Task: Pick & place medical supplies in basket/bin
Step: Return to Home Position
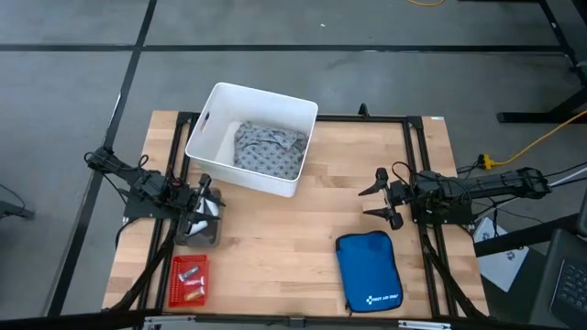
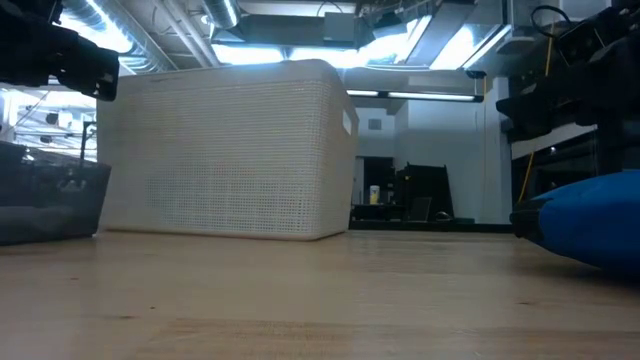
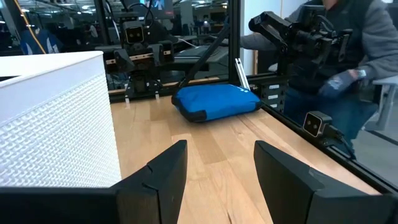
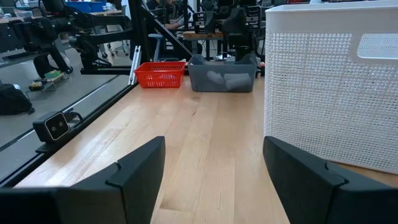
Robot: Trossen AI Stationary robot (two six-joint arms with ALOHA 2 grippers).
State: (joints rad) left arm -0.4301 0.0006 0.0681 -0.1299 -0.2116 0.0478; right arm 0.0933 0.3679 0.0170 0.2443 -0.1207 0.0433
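Note:
The grey-blue dotted garment [image 1: 271, 149] lies inside the white tub [image 1: 211, 119] at the far middle of the table. The red basket [image 1: 176, 286] sits flat near the table's near left corner with a few small white rolls and vials [image 1: 191, 274] in it; it also shows in the right wrist view [image 4: 160, 74]. My left gripper [image 1: 209, 192] hovers open and empty above the far end of a grey bin [image 1: 201, 233]. My right gripper [image 1: 374, 200] is open and empty at the table's right side, pointing left. Both wrist views show the fingers apart with nothing between them [image 3: 217, 155] [image 4: 214, 155].
The grey bin holds white rolls [image 1: 197, 223]. A blue zip pouch [image 1: 369, 272] lies at the near right. A person [image 3: 348, 68] stands beyond the table's right side. Bare wood lies between the tub, the pouch and the grey bin.

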